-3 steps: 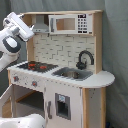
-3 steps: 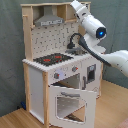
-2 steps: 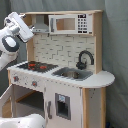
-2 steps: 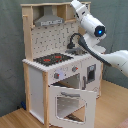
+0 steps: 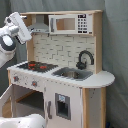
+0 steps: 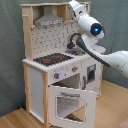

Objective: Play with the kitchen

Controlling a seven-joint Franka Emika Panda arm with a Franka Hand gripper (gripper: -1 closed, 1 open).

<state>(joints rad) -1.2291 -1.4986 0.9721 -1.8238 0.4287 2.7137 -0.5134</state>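
Observation:
The kitchen (image 5: 70, 50) is a tall white and light-wood toy unit, seen in both exterior views. It has a black hob (image 5: 36, 65) with red rings, a black faucet (image 5: 84, 59) over a sink (image 5: 72, 74), a grey hood (image 5: 39, 27) and a small microwave (image 5: 70, 23). In the second exterior view the oven door (image 6: 70, 102) hangs open, with its window facing out. My gripper (image 5: 19, 22) is up at the top shelf level, beside the hood at the first exterior view's left. In the second exterior view the gripper (image 6: 74, 6) covers the microwave area.
A grey curtain hangs behind the kitchen. My white arm (image 6: 112, 57) stretches in from the second exterior view's right, passing above the counter. A white rounded robot part (image 5: 20, 121) lies low at the first exterior view's left. The floor (image 6: 15, 117) is wood.
My gripper has shifted slightly downward near the kitchen's top. The kitchen and its open oven door have not moved.

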